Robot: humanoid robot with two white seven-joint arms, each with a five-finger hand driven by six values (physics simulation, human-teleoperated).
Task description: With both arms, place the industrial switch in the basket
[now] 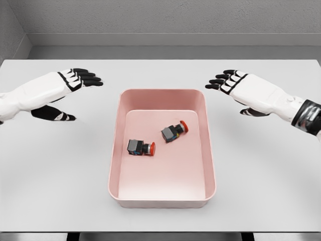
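- Head view showed the left hand (75, 80) raised over the table (55, 165) to the left of the basket (162, 95), fingers extended and relaxed, thumb hanging below, grasping nothing.
- The right hand (235, 83) mirrored it to the right of the basket, fingers likewise loose and empty.
- The left hand stood a little apart from the basket rim, the right fingertips close by its far right corner.
- Two switches lay on the pink basket floor: one industrial switch (141, 147) left of centre, red button pointing right; a second switch (174, 132) just beyond it, tilted, red button toward the upper right.
- Neither switch touched the other or a hand; both lay between the two hands and nearer the camera.
- Handling judgement: each unit appeared small, rigid and light; the dark body seemed to offer flatter faces for gripping than the round red cap.
- Judged from placement, the deposit appeared complete.
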